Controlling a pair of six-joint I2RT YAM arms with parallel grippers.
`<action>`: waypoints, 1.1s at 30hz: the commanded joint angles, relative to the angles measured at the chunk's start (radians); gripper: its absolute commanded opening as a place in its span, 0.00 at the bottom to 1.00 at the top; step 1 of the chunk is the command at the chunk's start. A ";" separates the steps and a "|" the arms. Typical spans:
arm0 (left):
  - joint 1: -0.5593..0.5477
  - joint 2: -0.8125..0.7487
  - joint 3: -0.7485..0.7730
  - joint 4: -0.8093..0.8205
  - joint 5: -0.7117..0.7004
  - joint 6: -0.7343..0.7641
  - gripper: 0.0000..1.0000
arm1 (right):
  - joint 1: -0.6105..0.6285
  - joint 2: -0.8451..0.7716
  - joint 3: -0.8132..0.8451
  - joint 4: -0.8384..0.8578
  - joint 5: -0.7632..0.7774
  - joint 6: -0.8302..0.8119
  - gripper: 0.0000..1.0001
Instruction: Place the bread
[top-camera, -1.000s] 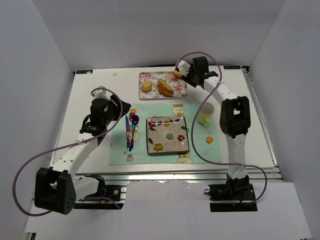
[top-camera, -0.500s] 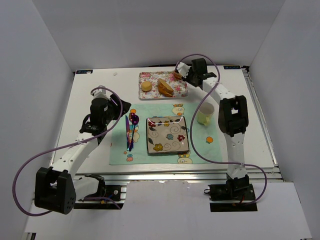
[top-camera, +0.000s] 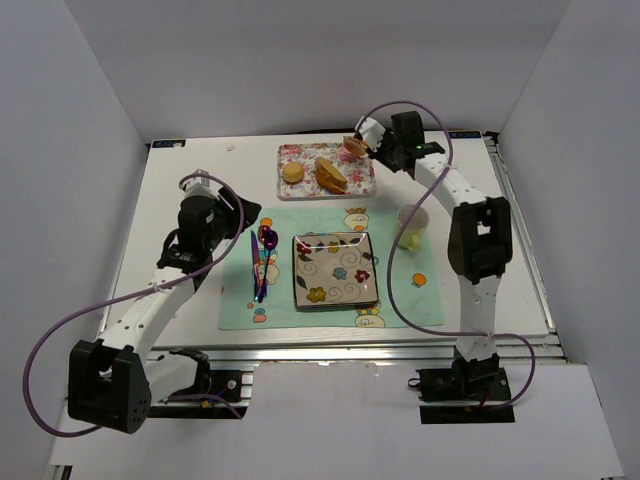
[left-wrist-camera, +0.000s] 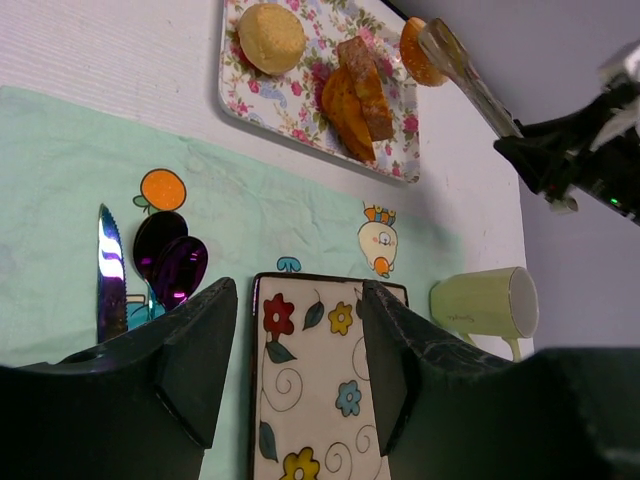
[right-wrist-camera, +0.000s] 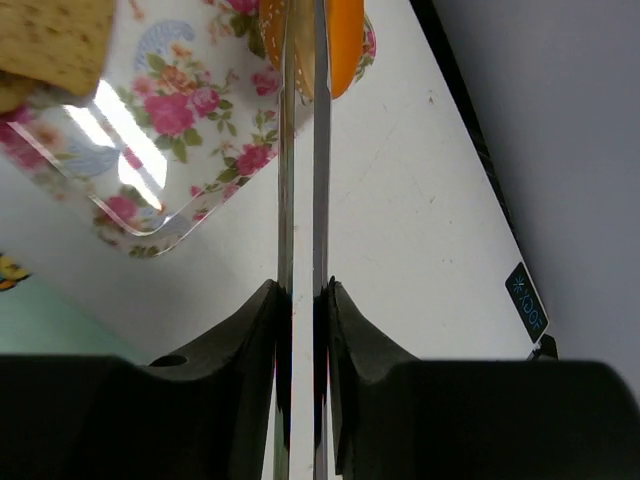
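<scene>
The bread (top-camera: 353, 146) is a small orange-brown bun at the far right corner of the floral tray (top-camera: 300, 152). My right gripper (top-camera: 385, 150) is shut on metal tongs (right-wrist-camera: 301, 200), whose tips pinch the bread (right-wrist-camera: 345, 40). I cannot tell whether the bread is lifted off the tray. The left wrist view also shows the bread (left-wrist-camera: 415, 52) and the tongs (left-wrist-camera: 470, 80). My left gripper (left-wrist-camera: 300, 350) is open and empty, above the left of the green mat and facing the flowered square plate (left-wrist-camera: 310, 400).
A round pale bun (top-camera: 292, 172) and a wedge of sliced brown bread (top-camera: 331, 175) lie on the tray. The flowered plate (top-camera: 334, 270) sits mid-mat, with a knife and a spoon (top-camera: 260, 262) to its left. A pale green cup (top-camera: 411, 227) lies right of the plate.
My right wrist has shifted to the right and turned. The tongs' tips stay with the bread at the tray's far right corner. The left arm has hardly moved.
</scene>
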 joint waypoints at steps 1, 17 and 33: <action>0.001 -0.056 0.035 0.004 -0.019 0.009 0.62 | 0.001 -0.197 -0.047 0.023 -0.102 0.072 0.12; 0.001 -0.153 -0.054 0.044 -0.019 -0.013 0.63 | 0.135 -0.949 -0.800 -0.270 -0.428 0.086 0.09; 0.001 -0.166 -0.049 0.027 -0.008 -0.013 0.63 | 0.195 -0.954 -0.944 -0.283 -0.400 0.055 0.38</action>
